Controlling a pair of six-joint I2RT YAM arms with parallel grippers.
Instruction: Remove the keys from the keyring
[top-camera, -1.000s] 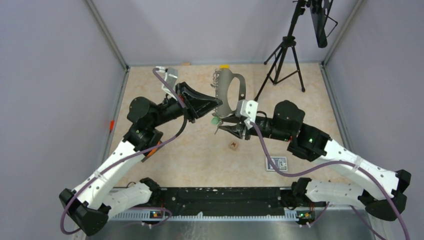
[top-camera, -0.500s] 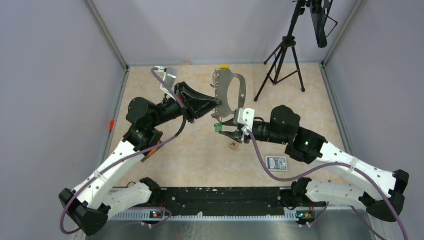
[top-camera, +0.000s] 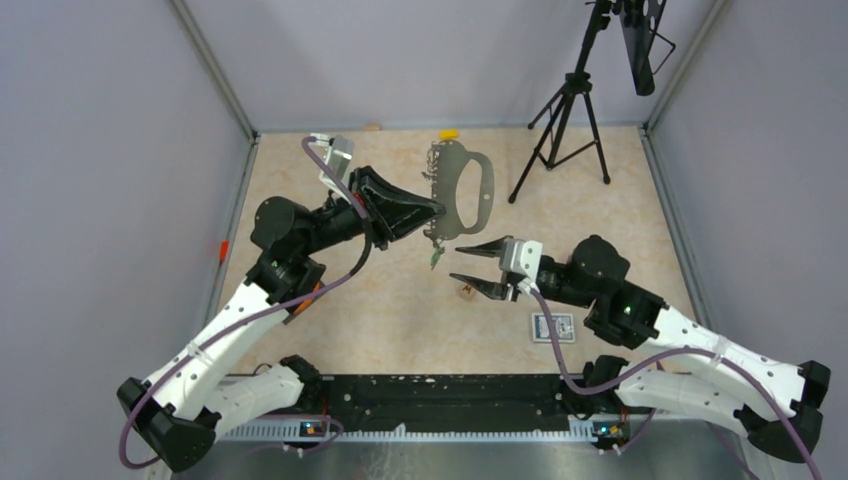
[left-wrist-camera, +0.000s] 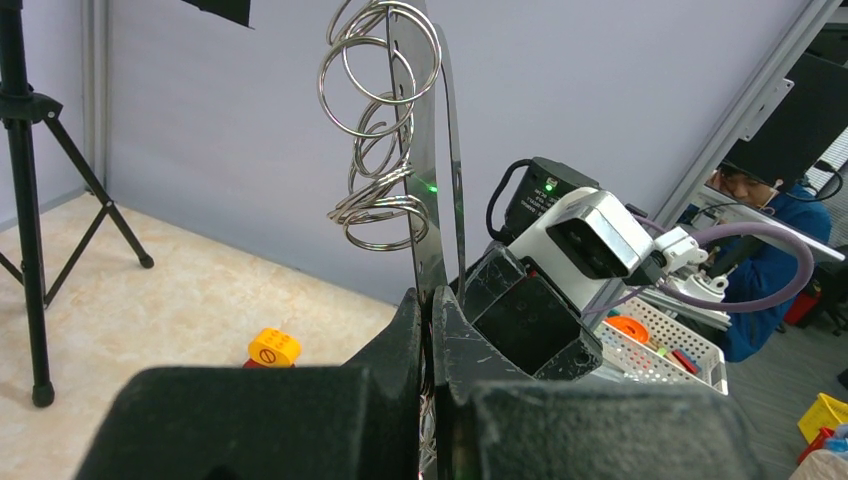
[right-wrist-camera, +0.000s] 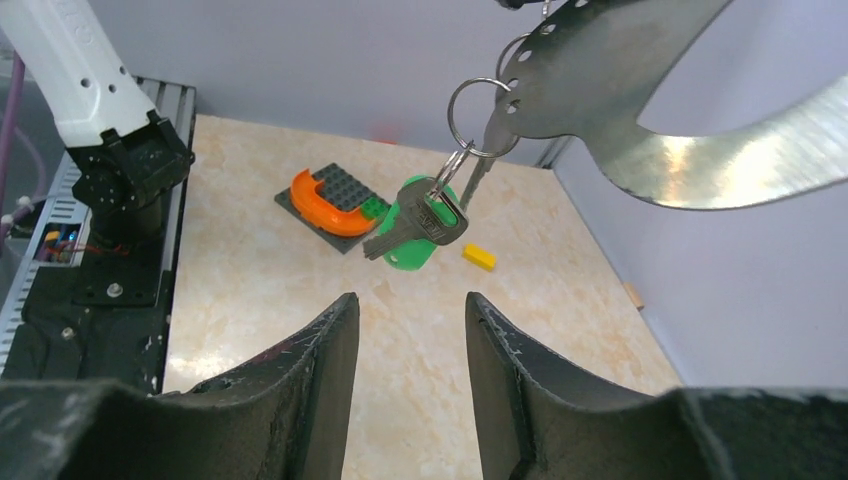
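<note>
The keyring (top-camera: 462, 188) is a flat grey D-shaped plate held upright above the table, with my left gripper (top-camera: 436, 210) shut on its lower left edge. In the left wrist view the plate's edge (left-wrist-camera: 427, 190) rises from between the closed jaws, with several wire rings (left-wrist-camera: 378, 95) threaded through it. The keys (right-wrist-camera: 425, 225), one silvery and one with a green head (right-wrist-camera: 412, 252), dangle from a small ring (right-wrist-camera: 478, 104) in a hole of the plate (right-wrist-camera: 620, 90). From above the keys (top-camera: 436, 255) hang just left of my right gripper (top-camera: 458, 264), which is open and holds nothing.
A small brown cube (top-camera: 466, 291) lies under the right fingers and a playing card (top-camera: 553, 327) nearer the arm bases. A black tripod (top-camera: 565, 110) stands at the back right. An orange and grey brick piece (right-wrist-camera: 335, 200) and a yellow block (left-wrist-camera: 273, 347) lie on the table.
My right gripper has opened, let go of the green key and drawn back to the right. The keys now hang free from the keyring. The left arm has barely moved.
</note>
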